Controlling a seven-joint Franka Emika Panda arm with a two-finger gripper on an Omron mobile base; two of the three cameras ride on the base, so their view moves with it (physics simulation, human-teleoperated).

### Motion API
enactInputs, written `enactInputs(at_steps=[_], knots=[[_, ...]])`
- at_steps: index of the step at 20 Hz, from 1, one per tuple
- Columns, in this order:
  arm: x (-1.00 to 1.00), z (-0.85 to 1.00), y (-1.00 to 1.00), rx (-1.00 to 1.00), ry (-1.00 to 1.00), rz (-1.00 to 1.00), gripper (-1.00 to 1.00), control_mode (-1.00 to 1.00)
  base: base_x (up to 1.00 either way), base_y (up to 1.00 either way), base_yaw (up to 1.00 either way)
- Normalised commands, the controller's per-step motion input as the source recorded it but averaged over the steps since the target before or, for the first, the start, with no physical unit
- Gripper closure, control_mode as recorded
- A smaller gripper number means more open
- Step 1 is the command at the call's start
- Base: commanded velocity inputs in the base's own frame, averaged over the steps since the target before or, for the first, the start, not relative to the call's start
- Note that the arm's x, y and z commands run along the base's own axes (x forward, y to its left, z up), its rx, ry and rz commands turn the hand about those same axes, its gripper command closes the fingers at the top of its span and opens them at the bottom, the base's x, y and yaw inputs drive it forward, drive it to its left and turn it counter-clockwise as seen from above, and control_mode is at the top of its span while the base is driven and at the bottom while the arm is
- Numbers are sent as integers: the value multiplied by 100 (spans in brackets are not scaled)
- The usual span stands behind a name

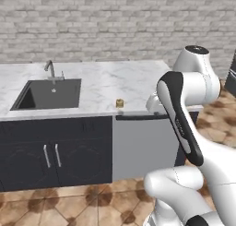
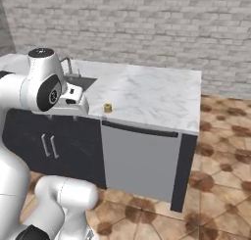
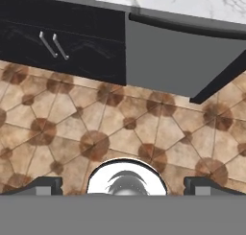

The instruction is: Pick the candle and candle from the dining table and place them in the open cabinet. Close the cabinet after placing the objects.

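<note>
candle [image 1: 120, 103]: small, gold-ish, likely the candle; stands near the front edge of the counter [image 1: 133, 82], above the grey dishwasher front [image 1: 143, 146], right of the sink [image 1: 48, 93].
pincer [image 3: 124, 185]: fingers spread wide, holding nothing, aimed at the tiled floor [image 3: 120, 128].

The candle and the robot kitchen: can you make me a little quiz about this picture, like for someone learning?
1. True or false: the candle stands near the front edge of the dining table.
2. What lies below the candle: A) the grey dishwasher front, B) the black sink, C) a stool?
3. Fill in: the gripper is ____ and holds nothing.

Key: 1 false. 2 A. 3 open.
</note>
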Motion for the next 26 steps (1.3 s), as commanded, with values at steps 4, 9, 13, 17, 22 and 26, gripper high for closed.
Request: enactInputs(at_steps=[4,9,13,17,22,26], knots=[[0,0,0,0,0,0,-100,100,51,15,-15],[0,0,0,0,0,0,-100,100,46,21,-15],[0,0,0,0,0,0,-100,100,26,39,-13],[0,0,0,0,0,0,-100,100,22,43,-13],[0,0,0,0,0,0,-100,100,31,45,-14],[0,0,0,0,0,0,-100,100,49,34,-12]])
